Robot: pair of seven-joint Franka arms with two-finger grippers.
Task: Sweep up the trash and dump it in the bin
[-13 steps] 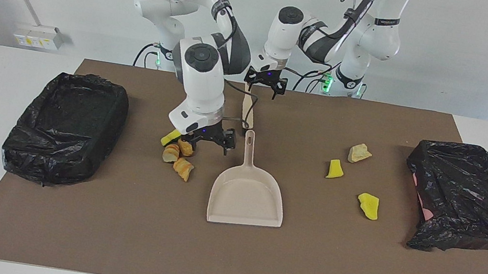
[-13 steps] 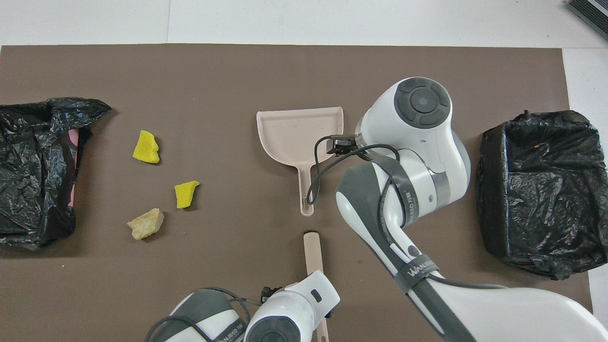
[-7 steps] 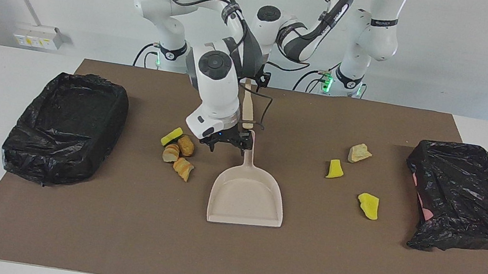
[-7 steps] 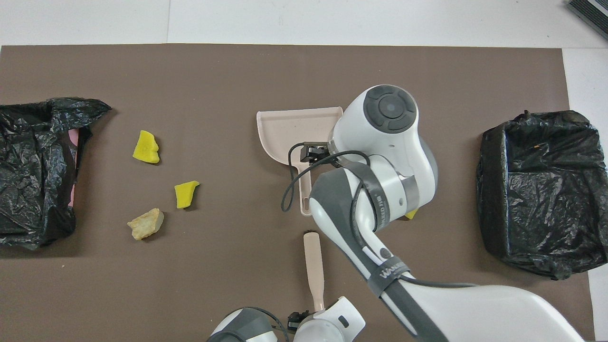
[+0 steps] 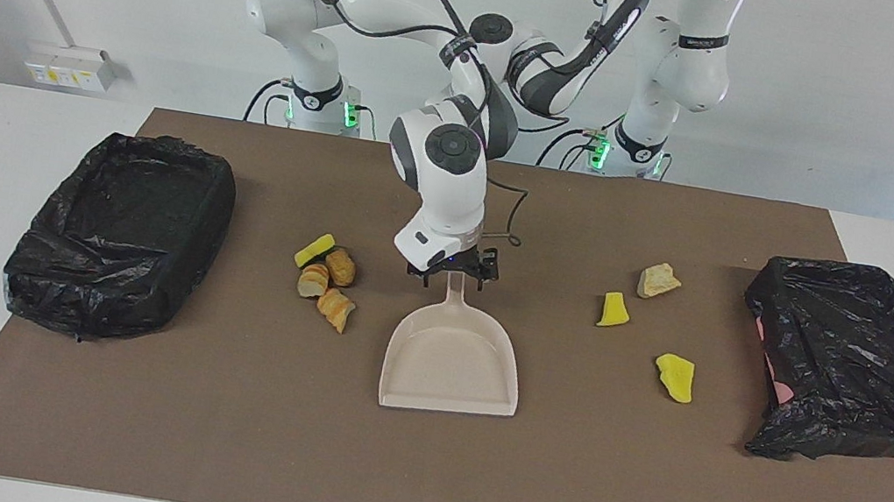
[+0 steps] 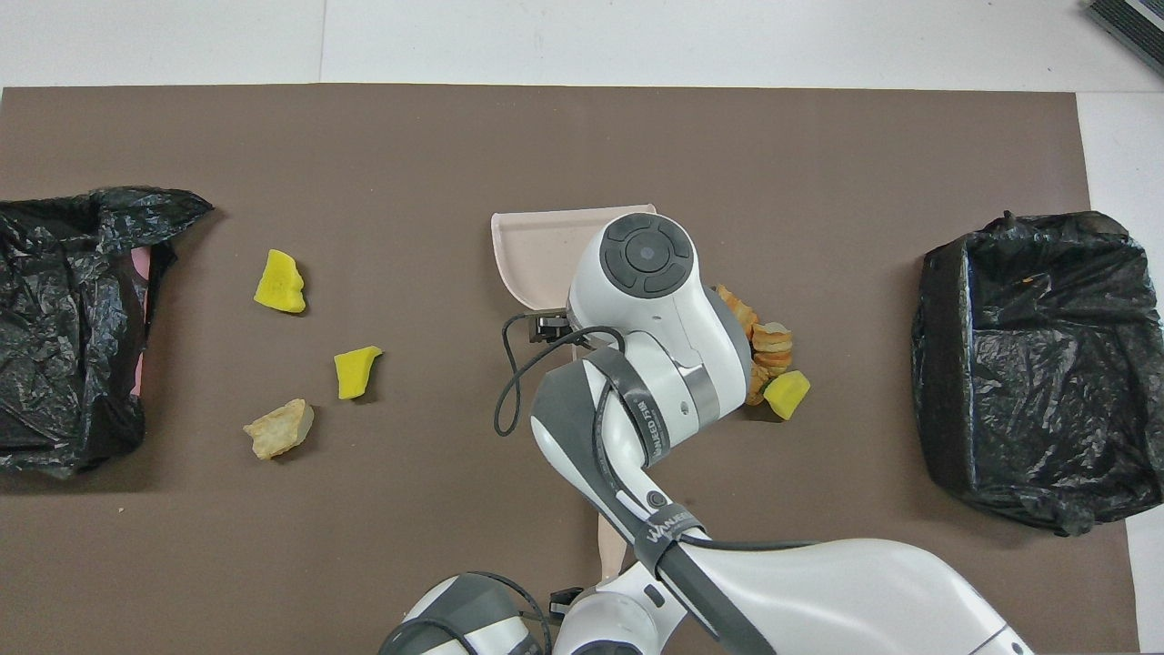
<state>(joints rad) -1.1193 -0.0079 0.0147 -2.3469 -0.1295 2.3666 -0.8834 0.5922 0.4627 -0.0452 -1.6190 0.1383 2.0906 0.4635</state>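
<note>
Seven bits of trash are lying scattered either side of the dustpan; right gripper is sitting spread over its handle, left gripper is pinching the brush handle.

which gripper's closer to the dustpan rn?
Right. The right gripper is open, right over the dustpan handle. The left gripper is shut on the brush handle, nearer the robots.
</note>
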